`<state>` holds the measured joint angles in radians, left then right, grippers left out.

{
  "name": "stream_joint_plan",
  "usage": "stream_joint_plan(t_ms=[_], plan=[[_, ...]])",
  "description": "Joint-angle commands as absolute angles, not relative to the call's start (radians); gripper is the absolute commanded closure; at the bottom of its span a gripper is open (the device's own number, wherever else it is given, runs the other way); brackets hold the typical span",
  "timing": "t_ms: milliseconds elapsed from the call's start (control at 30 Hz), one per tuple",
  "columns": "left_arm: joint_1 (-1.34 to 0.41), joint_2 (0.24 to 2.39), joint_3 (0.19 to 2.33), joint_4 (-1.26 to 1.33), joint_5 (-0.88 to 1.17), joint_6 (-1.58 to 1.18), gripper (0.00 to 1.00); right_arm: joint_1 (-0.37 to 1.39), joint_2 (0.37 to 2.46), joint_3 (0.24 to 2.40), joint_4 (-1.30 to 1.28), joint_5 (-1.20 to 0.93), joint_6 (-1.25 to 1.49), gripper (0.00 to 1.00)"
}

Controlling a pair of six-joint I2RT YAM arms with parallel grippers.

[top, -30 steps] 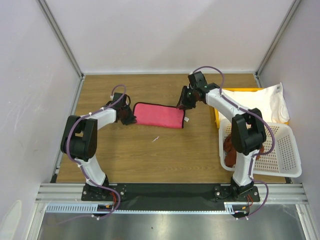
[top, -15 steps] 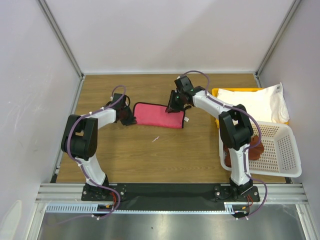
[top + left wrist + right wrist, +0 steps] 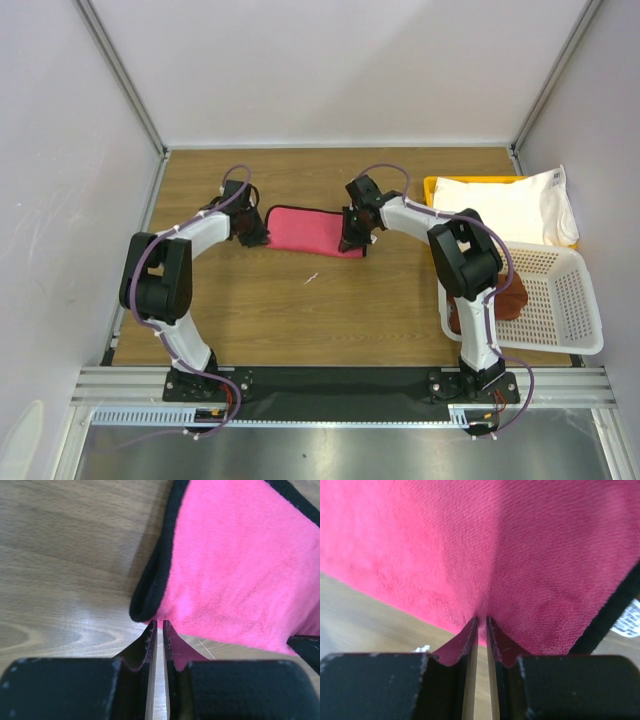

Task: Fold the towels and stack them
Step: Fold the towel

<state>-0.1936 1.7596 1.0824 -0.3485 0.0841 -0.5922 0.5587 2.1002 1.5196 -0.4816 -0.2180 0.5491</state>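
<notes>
The magenta-pink towel (image 3: 305,230) lies folded on the tabletop (image 3: 300,310), between the two arms. The left claw (image 3: 157,626) is clamped on its left corner, and the right claw's closed tips press on it near its front edge. The left claw's thin bite may hold only one layer, so lifting could undo the fold.

Overhead looking down, wrists close-up — sharing pink towel (image 3: 310,232)

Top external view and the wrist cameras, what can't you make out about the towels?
Reddish-brown towel in the basket: top view, right arm covers part; folded or not, unclear.
Tag on the pink towel: right wrist view, cut by the edge, print blurred.
White towel: top view, folds unreadable.
</notes>
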Motion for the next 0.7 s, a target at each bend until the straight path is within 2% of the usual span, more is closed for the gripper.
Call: stream_joint_plan(t_ms=[0, 200, 400, 467, 600, 667], plan=[[-0.186, 1.727, 1.063, -0.342, 0.051, -0.581, 0.87, 0.552, 2.088, 1.465, -0.474, -0.166, 0.505, 0.83], [-0.186, 1.747, 1.028, -0.333, 0.052, -0.589, 0.88, 0.548, 2.086, 1.454, -0.474, -0.178, 0.489, 0.84], [-0.186, 1.686, 1.089, -0.385, 0.045, -0.546, 0.86, 0.543, 2.049, 1.546, -0.528, -0.181, 0.445, 0.84], [-0.184, 1.661, 1.111, -0.388, 0.049, -0.525, 0.84, 0.542, 2.042, 1.603, -0.549, -0.196, 0.439, 0.84], [-0.176, 1.626, 1.127, -0.350, 0.063, -0.482, 0.65, 0.545, 2.043, 1.696, -0.548, -0.244, 0.452, 0.83], [-0.160, 1.647, 1.140, -0.325, 0.095, -0.459, 0.62, 0.549, 2.065, 1.745, -0.538, -0.268, 0.459, 0.83]])
